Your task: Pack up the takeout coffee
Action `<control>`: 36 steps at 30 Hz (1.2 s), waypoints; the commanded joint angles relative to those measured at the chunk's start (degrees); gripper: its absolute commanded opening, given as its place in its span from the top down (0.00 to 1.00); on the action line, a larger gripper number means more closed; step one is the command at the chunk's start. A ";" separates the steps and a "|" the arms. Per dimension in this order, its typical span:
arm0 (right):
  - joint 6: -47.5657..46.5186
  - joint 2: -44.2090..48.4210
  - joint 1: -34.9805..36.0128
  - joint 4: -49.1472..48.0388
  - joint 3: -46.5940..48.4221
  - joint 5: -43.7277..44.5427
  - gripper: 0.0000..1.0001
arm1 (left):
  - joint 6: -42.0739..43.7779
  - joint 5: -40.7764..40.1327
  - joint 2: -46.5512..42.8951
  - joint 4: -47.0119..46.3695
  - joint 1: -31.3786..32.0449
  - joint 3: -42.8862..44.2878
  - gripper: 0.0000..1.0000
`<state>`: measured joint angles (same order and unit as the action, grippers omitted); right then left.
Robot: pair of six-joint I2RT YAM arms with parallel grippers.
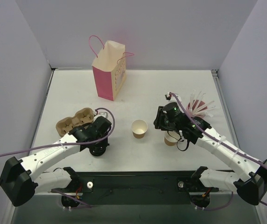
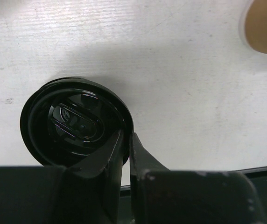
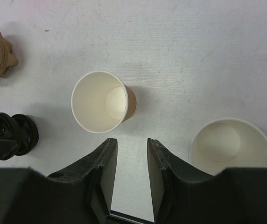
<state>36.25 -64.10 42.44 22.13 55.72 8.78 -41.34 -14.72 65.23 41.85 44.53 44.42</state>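
Left fingers (image 2: 103, 163) on flat lid (image 2: 73, 119); cup (image 1: 139, 128) upright

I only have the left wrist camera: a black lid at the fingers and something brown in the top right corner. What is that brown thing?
Observer: Probably the open paper cup, upright mid-table, just right of the left gripper pinching the black lid.
Operator: Any other cups?
Observer: A second lidless cup stands beside the open right gripper.
Operator: Where's the bag?
Observer: The pink-and-cream paper bag stands upright at the table's far end, beyond the pulp cup carrier.
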 commanded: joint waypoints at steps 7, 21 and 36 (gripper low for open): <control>-2.58 6.69 0.45 -12.24 -6.05 -11.92 0.67 | 1.79 14.69 -10.19 -6.92 0.20 2.51 0.83; 4.79 22.08 0.46 -62.43 -29.53 -32.23 0.62 | -6.37 39.67 -26.47 -38.82 -0.41 -1.53 0.83; 6.56 19.36 1.33 -80.75 -32.78 -40.33 0.58 | -15.78 49.52 -27.26 -58.43 -0.50 -6.80 0.83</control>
<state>44.45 -44.80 42.87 -47.46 23.11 -29.02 -53.52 31.81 38.37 -7.29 44.42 38.81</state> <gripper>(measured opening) 0.415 0.175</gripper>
